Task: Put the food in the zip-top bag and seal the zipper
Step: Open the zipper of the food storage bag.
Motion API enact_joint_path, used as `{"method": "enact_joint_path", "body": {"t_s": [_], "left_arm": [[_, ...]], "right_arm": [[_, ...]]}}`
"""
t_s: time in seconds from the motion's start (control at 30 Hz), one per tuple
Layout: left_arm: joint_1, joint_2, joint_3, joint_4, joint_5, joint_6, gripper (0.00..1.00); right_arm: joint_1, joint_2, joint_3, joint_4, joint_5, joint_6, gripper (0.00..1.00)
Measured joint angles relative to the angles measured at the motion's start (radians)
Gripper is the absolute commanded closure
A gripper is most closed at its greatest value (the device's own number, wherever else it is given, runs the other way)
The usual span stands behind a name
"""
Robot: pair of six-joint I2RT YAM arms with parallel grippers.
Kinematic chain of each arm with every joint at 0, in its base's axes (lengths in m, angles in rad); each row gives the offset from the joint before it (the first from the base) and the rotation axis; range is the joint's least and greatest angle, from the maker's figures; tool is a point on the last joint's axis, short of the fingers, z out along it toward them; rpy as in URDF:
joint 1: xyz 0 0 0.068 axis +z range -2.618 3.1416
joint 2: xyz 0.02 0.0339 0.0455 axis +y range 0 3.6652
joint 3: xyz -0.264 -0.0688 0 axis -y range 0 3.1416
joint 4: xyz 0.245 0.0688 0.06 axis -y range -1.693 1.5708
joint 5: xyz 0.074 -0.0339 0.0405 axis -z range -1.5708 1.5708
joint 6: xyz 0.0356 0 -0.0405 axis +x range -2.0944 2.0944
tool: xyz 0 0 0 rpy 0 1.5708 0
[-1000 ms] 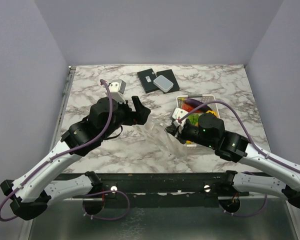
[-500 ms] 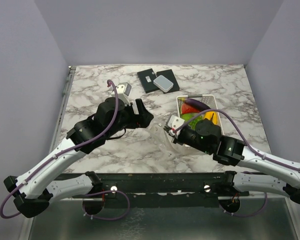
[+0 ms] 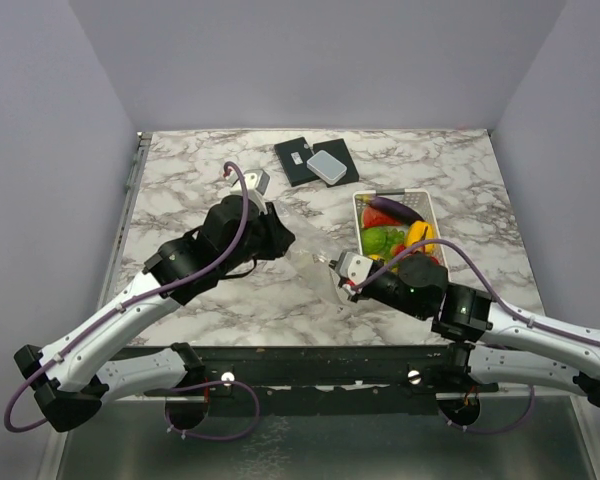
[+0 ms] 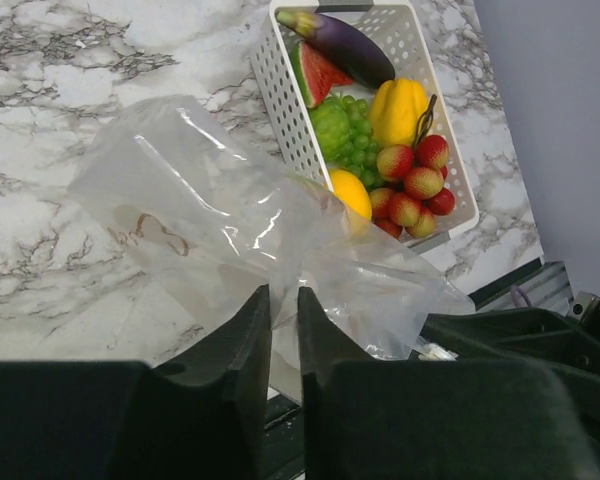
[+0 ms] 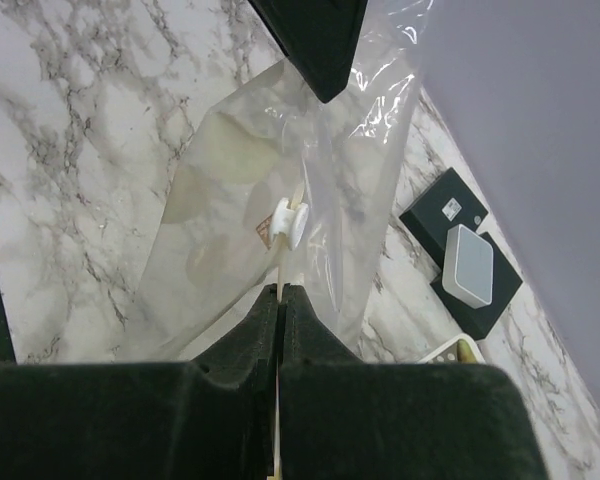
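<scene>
The left tool (image 4: 283, 302) was clamped on a fold of the zip-top bag (image 4: 190, 200), its jaws nearly together. The right tool (image 5: 281, 296) was pinched together on the zipper (image 5: 281, 270) at the bag's mouth edge, just below a white slider (image 5: 288, 222). The bag was stretched between both tools, just beside the white basket (image 4: 280, 110). All the food (image 4: 400, 150) lay in the basket; none was in the bag.

Step in hand, by judgement: opening the mouth. The next move calls for spreading the mouth toward the basket, then freeing one tool to fetch the food.
</scene>
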Motion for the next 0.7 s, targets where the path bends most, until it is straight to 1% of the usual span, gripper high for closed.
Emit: {"method": "enact_joint_path", "body": {"t_s": [0.07, 0.43, 0.7], "left_arm": [[0.005, 0.0, 0.0, 0.0, 0.0, 0.001, 1.0], [0.066, -0.003, -0.019, 0.001, 0.0, 0.005, 1.0], [0.102, -0.014, -0.023, 0.002, 0.018, 0.005, 1.0]], "right_arm": [[0.003, -0.022, -0.021, 0.013, -0.009, -0.02, 0.99], [0.005, -0.163, -0.079, 0.084, -0.109, -0.06, 0.99], [0.005, -0.166, -0.078, 0.103, -0.146, -0.057, 0.99]]}}
